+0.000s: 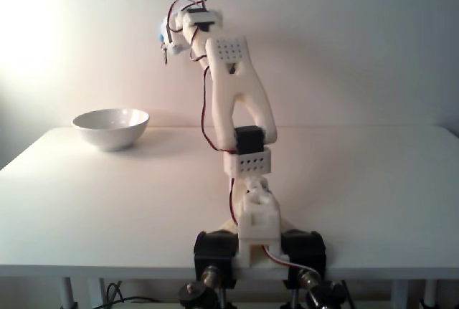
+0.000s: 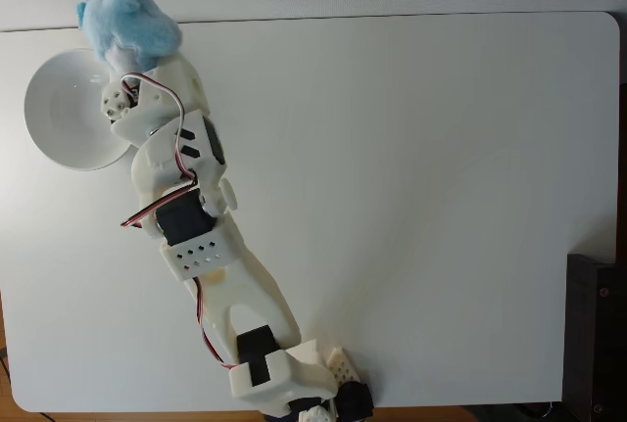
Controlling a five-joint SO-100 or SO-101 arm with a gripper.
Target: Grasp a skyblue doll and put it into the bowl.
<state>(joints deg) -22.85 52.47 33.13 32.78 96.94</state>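
While raised, gripper [image 2: 125,42] (holding skyblue doll [image 2: 127,16]).

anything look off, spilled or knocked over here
Nothing stands out. The glossy round white bowl sits upright near the table's far left corner in the side-on fixed view, with nothing spilled. The fluffy sky-blue plush doll is held aloft in the arm's hand, beside the bowl's rim as seen from above.

In a fixed view the skyblue doll [image 1: 161,35] is just a tiny blue bit behind the arm [image 1: 233,101]. In a fixed view from above, the doll [image 2: 127,23] hides the pincer [image 2: 125,53] tips, and the arm [image 2: 211,275] covers part of the bowl [image 2: 59,109].
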